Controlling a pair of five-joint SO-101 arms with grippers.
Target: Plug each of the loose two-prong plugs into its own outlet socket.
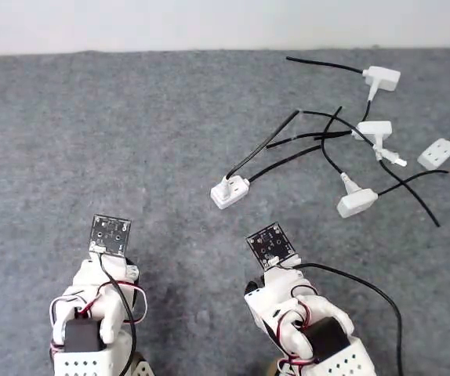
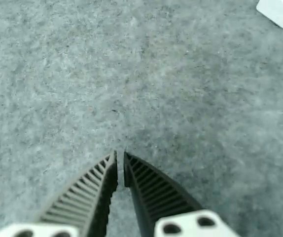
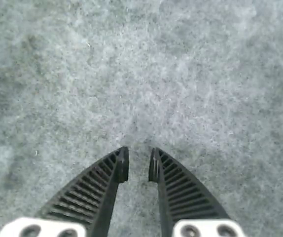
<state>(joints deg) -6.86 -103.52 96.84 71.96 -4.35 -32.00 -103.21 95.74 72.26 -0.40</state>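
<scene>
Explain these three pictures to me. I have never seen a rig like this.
These are two small robot arms at a table with a grey felt-like top. The high view looks down from above: the left arm and right arm sit at the near edge. The other two pictures come from a camera on each wrist, looking along the left gripper, shut, and the right gripper, slightly open. Neither holds anything. Farther out lie white plugs and sockets on black cords.
</scene>
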